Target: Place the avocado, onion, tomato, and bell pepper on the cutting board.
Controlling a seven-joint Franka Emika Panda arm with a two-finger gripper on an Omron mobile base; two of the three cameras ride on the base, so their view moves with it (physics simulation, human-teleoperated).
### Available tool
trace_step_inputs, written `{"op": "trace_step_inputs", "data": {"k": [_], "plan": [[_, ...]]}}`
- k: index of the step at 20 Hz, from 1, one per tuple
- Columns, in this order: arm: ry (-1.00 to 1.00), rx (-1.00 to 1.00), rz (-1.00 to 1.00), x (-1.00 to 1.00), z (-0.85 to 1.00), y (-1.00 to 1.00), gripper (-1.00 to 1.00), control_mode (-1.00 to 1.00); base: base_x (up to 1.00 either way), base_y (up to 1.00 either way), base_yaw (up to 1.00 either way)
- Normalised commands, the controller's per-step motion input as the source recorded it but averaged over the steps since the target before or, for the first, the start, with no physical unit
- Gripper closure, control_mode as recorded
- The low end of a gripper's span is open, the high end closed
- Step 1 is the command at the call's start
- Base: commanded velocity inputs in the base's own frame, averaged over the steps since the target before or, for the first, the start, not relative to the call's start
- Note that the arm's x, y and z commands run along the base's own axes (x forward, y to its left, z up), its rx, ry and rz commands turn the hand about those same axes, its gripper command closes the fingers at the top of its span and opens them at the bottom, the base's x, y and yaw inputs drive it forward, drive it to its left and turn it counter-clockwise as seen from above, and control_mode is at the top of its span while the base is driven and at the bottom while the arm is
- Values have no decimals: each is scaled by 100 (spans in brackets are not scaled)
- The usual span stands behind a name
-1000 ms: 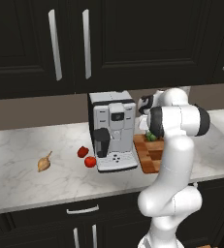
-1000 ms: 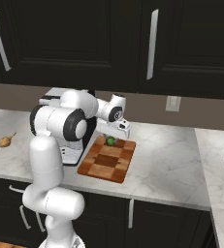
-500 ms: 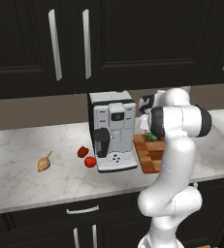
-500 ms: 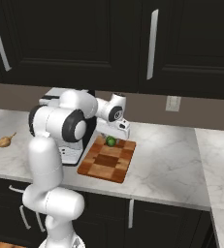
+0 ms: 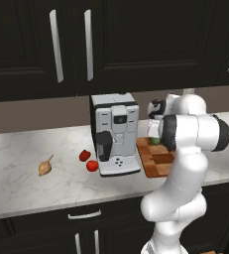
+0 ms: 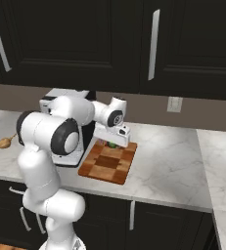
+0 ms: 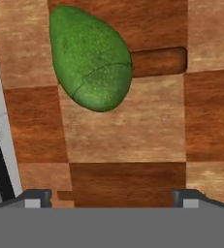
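From the hand camera I see the avocado [image 7: 90, 59] lying on the cutting board [image 7: 128, 145], partly over the board's slotted handle cut-out. The hand [image 7: 111, 197] hangs directly above the board with its two fingertips set wide apart at the lower edge of that view; nothing sits between them, and the avocado lies clear of both, so I record the hand as fully spread and holding nothing.

In the right base view the hand [image 6: 112, 140] hangs over the far end of the cutting board [image 6: 107, 166], where a patch of the green avocado [image 6: 112, 145] shows beneath it.

In the left base view the bell pepper [image 5: 85, 155] and tomato [image 5: 91, 165] sit touching on the marble tabletop [image 5: 22, 173], just left of the coffee machine [image 5: 115, 133]. The onion [image 5: 45, 167] lies farther left, well apart from the board [image 5: 153, 158].
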Motion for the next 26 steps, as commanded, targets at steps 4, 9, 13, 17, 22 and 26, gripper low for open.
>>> {"op": "trace_step_inputs", "data": {"k": [4,9,13,17,22,26], "plan": [[0,0,1,-95,0,5,-100,-100,0,0,0],[-4,0,3,-91,4,19,-100,-100,0,0,0],[-6,0,3,-81,10,37,-100,-100,0,0,0],[-5,0,5,-77,6,56,-100,-100,0,0,0],[-2,0,6,-51,13,61,-100,-100,0,0,0],[0,0,5,-14,17,72,-100,-100,0,0,0]]}}
